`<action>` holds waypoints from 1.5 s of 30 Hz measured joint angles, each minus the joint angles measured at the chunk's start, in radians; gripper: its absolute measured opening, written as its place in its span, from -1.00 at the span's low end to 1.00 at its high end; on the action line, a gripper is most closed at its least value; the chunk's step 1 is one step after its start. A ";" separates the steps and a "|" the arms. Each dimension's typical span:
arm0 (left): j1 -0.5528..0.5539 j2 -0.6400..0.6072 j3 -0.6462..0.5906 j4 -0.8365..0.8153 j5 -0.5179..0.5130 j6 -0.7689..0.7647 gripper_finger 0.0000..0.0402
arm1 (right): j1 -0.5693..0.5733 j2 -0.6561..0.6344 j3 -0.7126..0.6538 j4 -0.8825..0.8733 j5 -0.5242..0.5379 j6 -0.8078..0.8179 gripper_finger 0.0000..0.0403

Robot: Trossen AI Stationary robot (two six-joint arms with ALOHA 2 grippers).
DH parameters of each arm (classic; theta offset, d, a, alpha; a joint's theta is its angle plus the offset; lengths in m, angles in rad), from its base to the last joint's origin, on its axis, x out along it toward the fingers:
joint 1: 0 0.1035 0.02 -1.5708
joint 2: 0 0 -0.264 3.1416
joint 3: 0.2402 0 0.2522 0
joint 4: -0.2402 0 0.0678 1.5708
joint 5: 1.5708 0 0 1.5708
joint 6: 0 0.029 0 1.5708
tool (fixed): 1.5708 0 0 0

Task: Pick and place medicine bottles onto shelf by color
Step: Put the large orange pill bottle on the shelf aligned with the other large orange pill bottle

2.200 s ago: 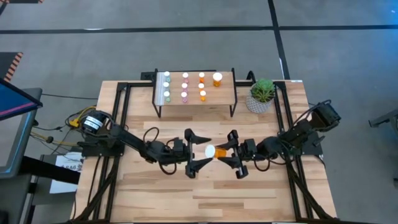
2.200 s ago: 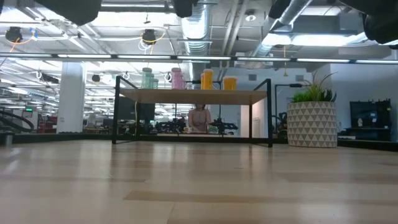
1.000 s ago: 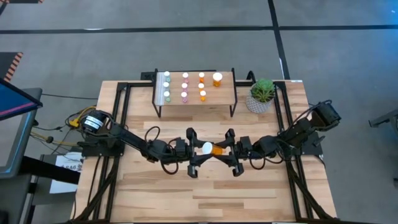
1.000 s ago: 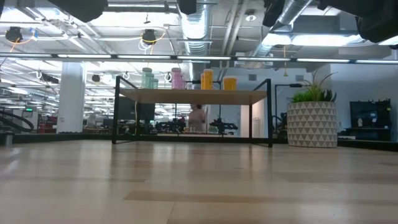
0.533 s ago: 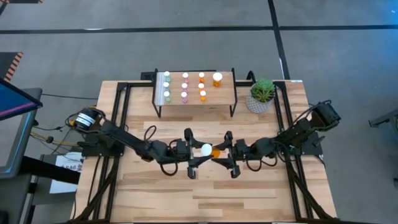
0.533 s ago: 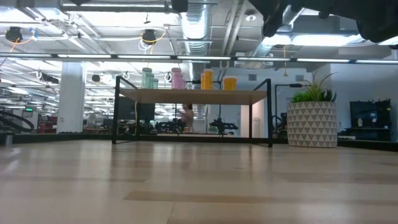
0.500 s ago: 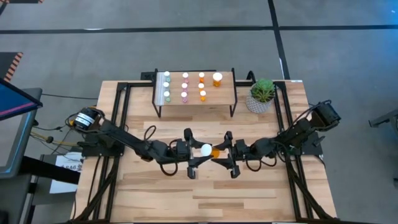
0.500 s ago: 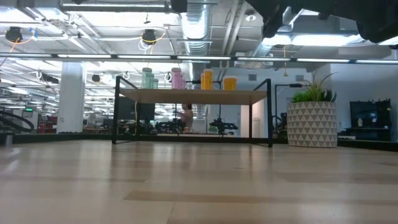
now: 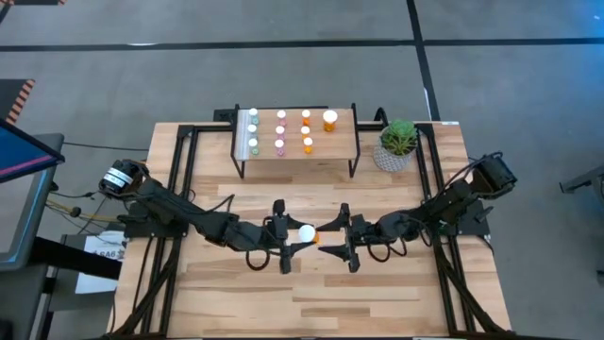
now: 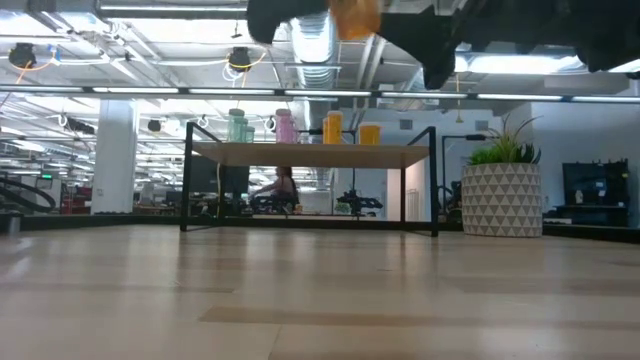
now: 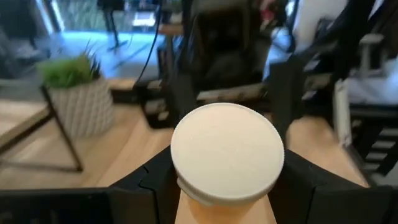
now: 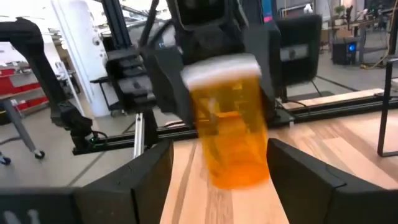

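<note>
high view: our left end effector (image 9: 288, 236) pinches the orange bottle (image 9: 309, 234); our right end effector (image 9: 342, 239) is spread. we should lift slowly toward the shelf (image 9: 294, 151).

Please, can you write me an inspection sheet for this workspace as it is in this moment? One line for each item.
Surface: wooden table, bare planks at the front.
Job's things: shelf at the table's back carries small white-capped bottles in rows plus a larger orange bottle; one more large orange bottle is held above mid-table.
Clutter: potted plant beside the shelf.
Grippers: left gripper shut on the held bottle near its white cap; right gripper open, its fingers clear of the bottle's sides.
Cables: loose wires off the table's left edge.
Surroundings: a person far behind the shelf.
</note>
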 joint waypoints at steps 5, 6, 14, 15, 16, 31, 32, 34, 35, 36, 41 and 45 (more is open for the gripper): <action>-0.009 0.001 0.000 -0.124 -0.040 -0.060 -0.14 | 0.000 0.000 0.000 -0.035 0.000 0.021 0.38; -0.011 0.001 0.000 -0.145 -0.045 -0.070 -0.14 | -0.001 0.000 0.000 -0.046 0.000 0.030 0.38; -0.013 0.003 0.000 -0.276 -0.057 -0.122 -0.14 | -0.017 -0.001 0.000 -0.083 0.008 0.057 0.38; -0.013 0.008 0.000 -0.293 -0.058 -0.134 -0.14 | -0.021 -0.001 0.000 -0.086 0.008 0.061 0.38; -0.013 0.010 -0.001 -0.313 -0.057 -0.145 -0.14 | -0.025 -0.001 0.000 -0.086 0.009 0.066 0.38; -0.013 0.203 -0.032 -0.263 -0.005 -0.224 -0.14 | -0.039 -0.001 0.001 -0.085 0.013 0.077 0.37; -0.013 0.218 -0.033 -0.251 -0.007 -0.225 -0.14 | -0.039 -0.001 0.001 -0.085 0.013 0.082 0.37; -0.013 0.252 -0.033 -0.214 -0.004 -0.225 -0.14 | -0.039 -0.002 0.001 -0.094 0.013 0.086 0.37; -0.013 0.268 -0.033 -0.196 -0.001 -0.225 -0.14 | -0.039 -0.002 0.001 -0.099 0.014 0.087 0.37; -0.013 0.280 -0.033 -0.185 0.001 -0.223 -0.14 | -0.039 -0.002 0.001 -0.100 0.013 0.090 0.37; -0.013 0.315 -0.033 -0.125 0.005 -0.231 -0.13 | -0.039 -0.002 0.001 -0.113 0.014 0.112 0.37; -0.013 0.319 -0.033 -0.121 0.020 -0.246 -0.01 | -0.039 -0.002 0.001 -0.115 0.014 0.113 0.37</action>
